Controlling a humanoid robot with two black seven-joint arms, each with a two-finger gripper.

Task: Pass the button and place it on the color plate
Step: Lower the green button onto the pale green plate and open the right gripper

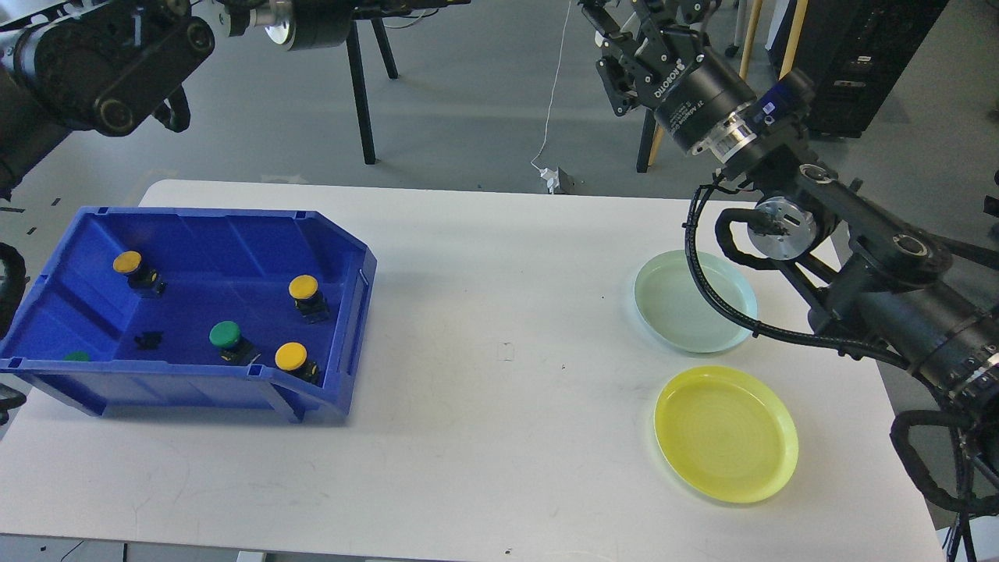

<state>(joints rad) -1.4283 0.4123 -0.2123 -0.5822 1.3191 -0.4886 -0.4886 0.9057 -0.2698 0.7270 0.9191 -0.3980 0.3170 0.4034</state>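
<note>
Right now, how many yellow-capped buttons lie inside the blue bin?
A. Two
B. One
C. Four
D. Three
D: the blue bin holds three yellow-capped buttons, one at the back left, one in the middle right and one near the front wall.

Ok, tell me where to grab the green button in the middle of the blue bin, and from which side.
Take the green button by its round cap, coming straight down from above. The cap faces up and stands clear of the dark base beneath it. The blue bin has raised walls that seem to block a low sideways approach, and the nearest yellow button sits apart to its right, so a pincer likely fits.
</note>
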